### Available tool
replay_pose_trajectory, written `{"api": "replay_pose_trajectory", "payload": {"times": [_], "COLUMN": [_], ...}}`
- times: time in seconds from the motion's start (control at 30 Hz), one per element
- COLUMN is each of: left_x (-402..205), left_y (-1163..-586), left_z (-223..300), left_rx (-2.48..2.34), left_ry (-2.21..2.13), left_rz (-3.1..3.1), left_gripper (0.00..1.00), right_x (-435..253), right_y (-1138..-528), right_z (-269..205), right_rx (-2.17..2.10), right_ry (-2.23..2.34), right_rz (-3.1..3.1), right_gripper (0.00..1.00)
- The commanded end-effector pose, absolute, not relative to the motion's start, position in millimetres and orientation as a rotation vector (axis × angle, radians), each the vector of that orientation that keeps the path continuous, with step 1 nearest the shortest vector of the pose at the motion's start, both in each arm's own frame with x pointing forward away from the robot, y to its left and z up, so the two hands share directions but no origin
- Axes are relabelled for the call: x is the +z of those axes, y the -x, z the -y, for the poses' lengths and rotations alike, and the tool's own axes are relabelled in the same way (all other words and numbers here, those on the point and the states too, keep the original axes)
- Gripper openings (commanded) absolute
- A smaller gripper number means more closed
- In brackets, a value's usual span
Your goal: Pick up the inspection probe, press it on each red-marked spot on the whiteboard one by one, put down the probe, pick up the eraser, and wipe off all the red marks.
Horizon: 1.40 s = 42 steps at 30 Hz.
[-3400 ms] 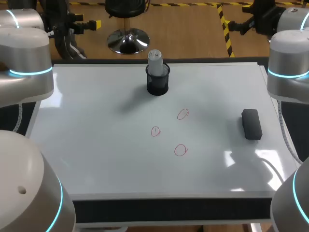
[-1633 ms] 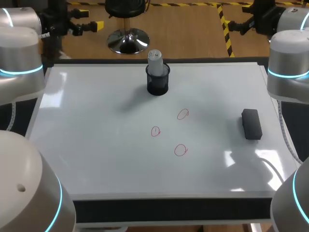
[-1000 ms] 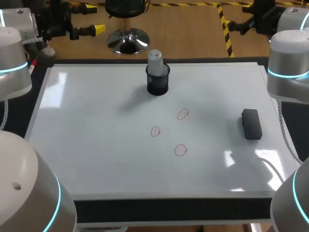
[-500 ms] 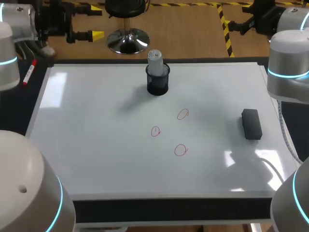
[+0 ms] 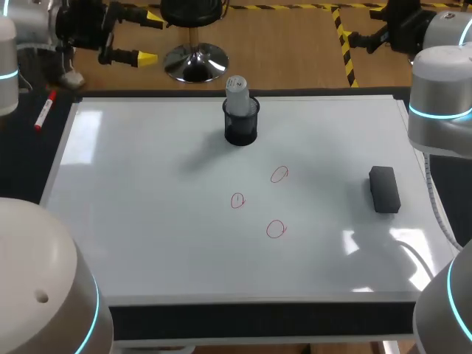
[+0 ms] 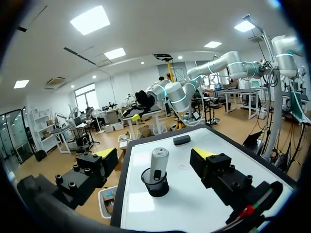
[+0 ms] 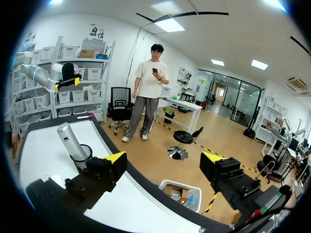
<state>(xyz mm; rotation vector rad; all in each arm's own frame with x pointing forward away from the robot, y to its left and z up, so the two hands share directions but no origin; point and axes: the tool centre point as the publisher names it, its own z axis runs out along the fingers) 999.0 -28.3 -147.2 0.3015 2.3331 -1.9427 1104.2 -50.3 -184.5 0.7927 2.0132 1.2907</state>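
The grey inspection probe [image 5: 237, 90] stands upright in a black cup [image 5: 241, 129] at the whiteboard's [image 5: 147, 221] far middle. Three red circles [image 5: 279, 174] [image 5: 237, 200] [image 5: 276, 228] are drawn mid-board. The black eraser [image 5: 384, 189] lies at the right. My left gripper [image 5: 147, 37] hangs open beyond the far left corner, empty. In the left wrist view the gripper [image 6: 154, 154] faces the probe [image 6: 158, 164] and cup [image 6: 155, 184] from a distance. My right gripper [image 5: 366, 26] hovers open past the far right corner; in its own view the gripper [image 7: 164, 160] has the probe [image 7: 71, 139] off to one side.
A red marker pen [image 5: 43, 110] lies on the dark table left of the whiteboard. My arms' big white joints [image 5: 442, 96] stand over both side edges and the near corners.
My left arm has drawn back toward the far left, uncovering the marker pen. Its gripper has turned and shifted slightly right. Right arm, probe and eraser are unmoved.
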Motion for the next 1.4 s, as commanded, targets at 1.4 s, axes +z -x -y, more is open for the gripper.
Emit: {"api": "replay_pose_trajectory", "payload": {"times": [1.4], "left_x": [-231.8], "left_y": [-1020.7], "left_z": [105.9], "left_rx": [-1.825], "left_ry": [-0.611], "left_rz": [-2.363], "left_gripper": [1.00], "right_x": [-184.5], "right_y": [-1104.2], "right_z": [50.3], "right_rx": [1.291], "right_ry": [-0.793], "right_rz": [-2.013], "right_gripper": [1.00]}}
